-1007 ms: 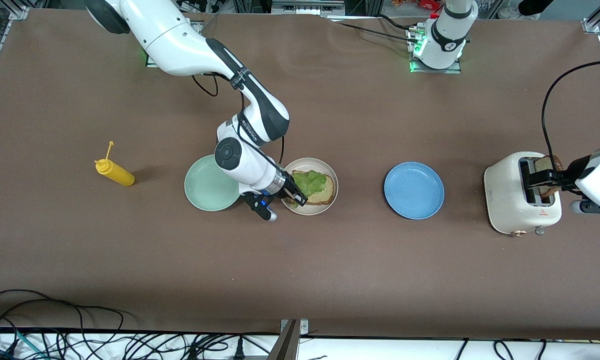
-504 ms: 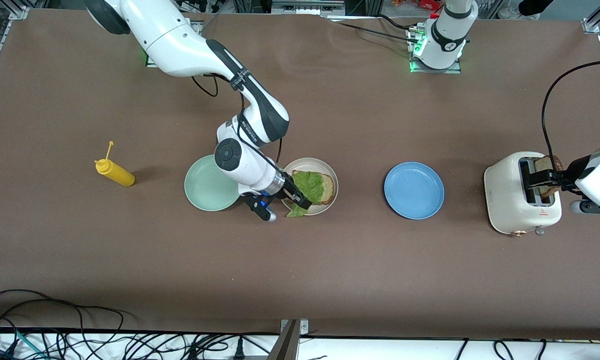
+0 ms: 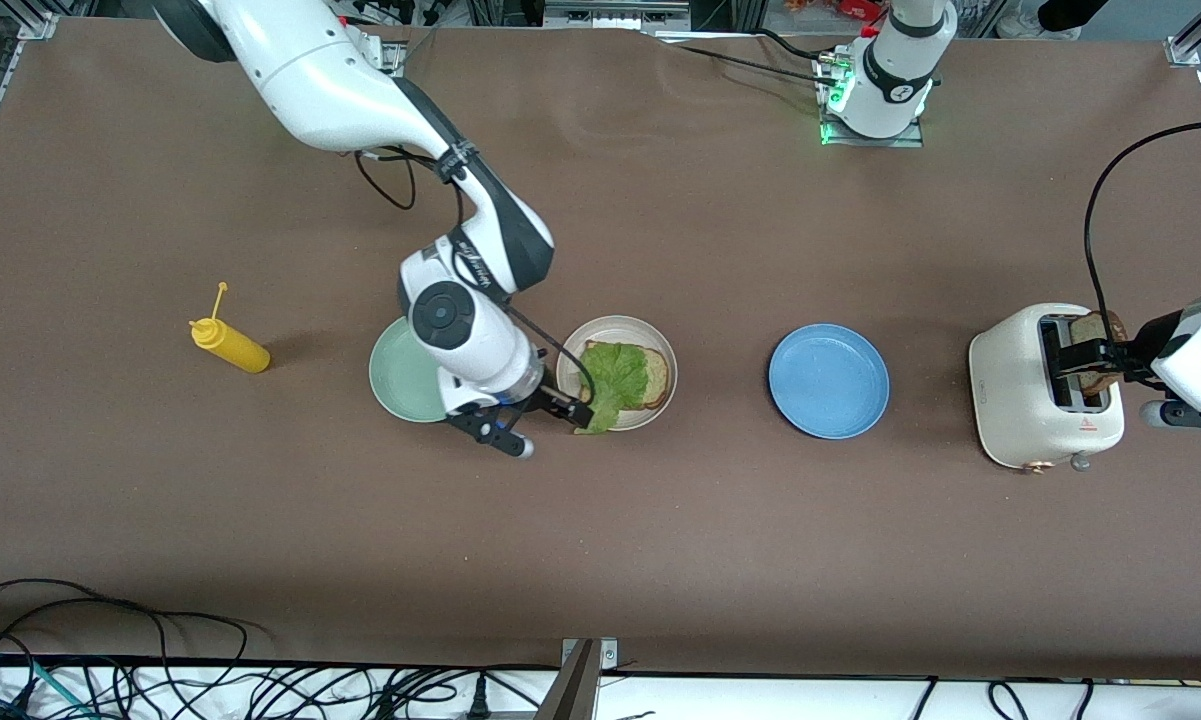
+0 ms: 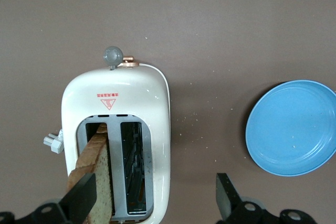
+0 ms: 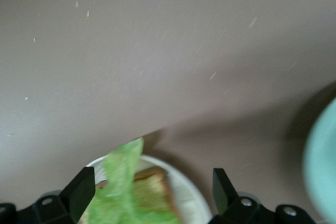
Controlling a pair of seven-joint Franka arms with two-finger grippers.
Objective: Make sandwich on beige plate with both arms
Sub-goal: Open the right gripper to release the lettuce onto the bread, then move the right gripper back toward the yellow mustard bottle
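Note:
On the beige plate (image 3: 610, 325) (image 5: 185, 183) lies one brown bread slice (image 3: 656, 378) (image 5: 153, 188) with a green lettuce leaf (image 3: 615, 372) (image 5: 124, 165) on top. The leaf's tip hangs over the plate's rim nearest the front camera. My right gripper (image 3: 568, 410) (image 5: 152, 184) is open and well above the table, drawing away, and the leaf lies free below and beyond its spread fingers. A second bread slice (image 3: 1100, 330) (image 4: 97, 165) stands in the toaster (image 3: 1020, 400) (image 4: 116, 98). My left gripper (image 3: 1078, 366) (image 4: 155, 192) hangs open over the toaster's slots, one finger beside that slice.
A mint-green plate (image 3: 398, 378) (image 5: 323, 156) sits beside the beige plate toward the right arm's end, partly under the right wrist. A blue plate (image 3: 828, 380) (image 4: 294, 127) lies between the beige plate and the toaster. A yellow squeeze bottle (image 3: 228, 343) lies near the right arm's end.
My right gripper has opened, let go of the lettuce and drawn back toward the mint-green plate. The leaf slid so that its tip overhangs the rim. The left arm has not moved.

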